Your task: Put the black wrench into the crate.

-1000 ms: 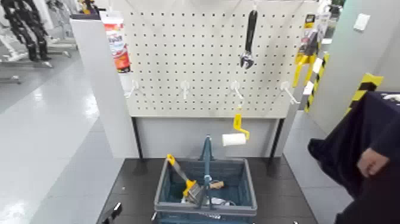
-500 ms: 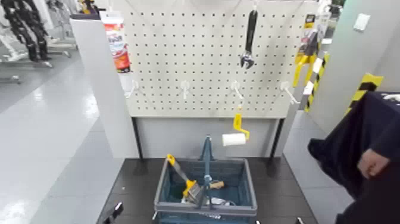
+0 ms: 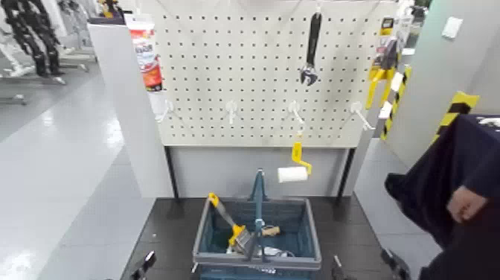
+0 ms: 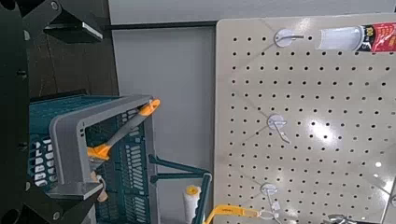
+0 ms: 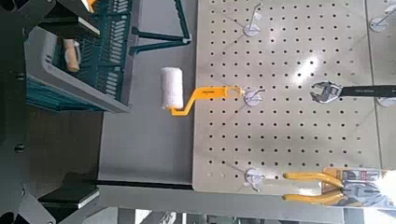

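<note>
Head view first, read as a clock face: I count one black wrench [image 3: 311,48], hanging upright on the pegboard [image 3: 223,67] at one o'clock, jaw head down. One crate [image 3: 315,238] sits at six, its blue handle [image 3: 259,193] standing up; I make out one yellow-handled brush [image 3: 231,223] and one wooden-coloured piece [image 3: 271,231] in it. One paint roller [image 3: 293,173] hangs at four, one red-and-white packet [image 3: 147,59] between ten and eleven, one pair of yellow-handled pliers [image 3: 382,71] at two. Four white hooks [image 3: 231,110] make up the board's lower row. Both my grippers are released and empty: the left gripper [image 3: 170,268] down at seven, the right gripper [image 3: 367,266] between four and five, well apart from the wrench. Under the crate the surface [image 3: 167,231] is dark, with plank-like lines. Around it I see a pale, glossy floor [image 3: 59,164], black-and-yellow striping [image 3: 455,112] toward three, dark machinery [image 3: 31,37] near ten, and one person's hand [image 3: 466,203] between three and four, against dark cloth [image 3: 431,175].
</note>
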Tool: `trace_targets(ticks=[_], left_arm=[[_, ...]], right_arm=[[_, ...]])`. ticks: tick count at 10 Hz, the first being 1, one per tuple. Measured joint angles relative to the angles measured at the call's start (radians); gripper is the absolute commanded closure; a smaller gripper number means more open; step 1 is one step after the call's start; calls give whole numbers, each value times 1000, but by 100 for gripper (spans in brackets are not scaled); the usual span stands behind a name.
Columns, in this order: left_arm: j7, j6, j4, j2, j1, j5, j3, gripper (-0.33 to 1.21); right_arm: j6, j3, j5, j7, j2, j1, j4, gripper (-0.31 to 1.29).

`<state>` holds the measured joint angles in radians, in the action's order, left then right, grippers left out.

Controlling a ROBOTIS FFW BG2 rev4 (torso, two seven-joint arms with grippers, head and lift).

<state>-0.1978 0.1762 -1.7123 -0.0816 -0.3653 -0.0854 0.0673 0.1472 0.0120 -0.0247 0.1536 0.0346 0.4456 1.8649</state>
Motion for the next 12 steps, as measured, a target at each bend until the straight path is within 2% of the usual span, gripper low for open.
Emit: trace_targets(ticks=[3, 4, 6, 8, 11, 12], left_arm=[[-2, 1, 6, -6, 11, -9, 11, 18], [-2, 2, 9, -7, 13, -13, 15, 18], [-2, 3, 10, -12, 19, -15, 23, 18], [-2, 3, 12, -21, 26, -21, 34, 18], [-2, 3, 15, -26, 35, -24, 43, 18], [-2, 3, 16, -28, 39, -26, 48, 18]], right_arm=[[-84, 79, -44, 77, -7, -116, 3, 13], [-100, 96, -51, 90, -5, -156, -2, 13], [-157, 121, -50, 177, 0, -254, -17, 12], [-180, 129, -48, 210, 4, -344, -40, 12], [-172, 118, -49, 255, 19, -485, -103, 13], [-163, 112, -61, 264, 29, -527, -130, 13]])
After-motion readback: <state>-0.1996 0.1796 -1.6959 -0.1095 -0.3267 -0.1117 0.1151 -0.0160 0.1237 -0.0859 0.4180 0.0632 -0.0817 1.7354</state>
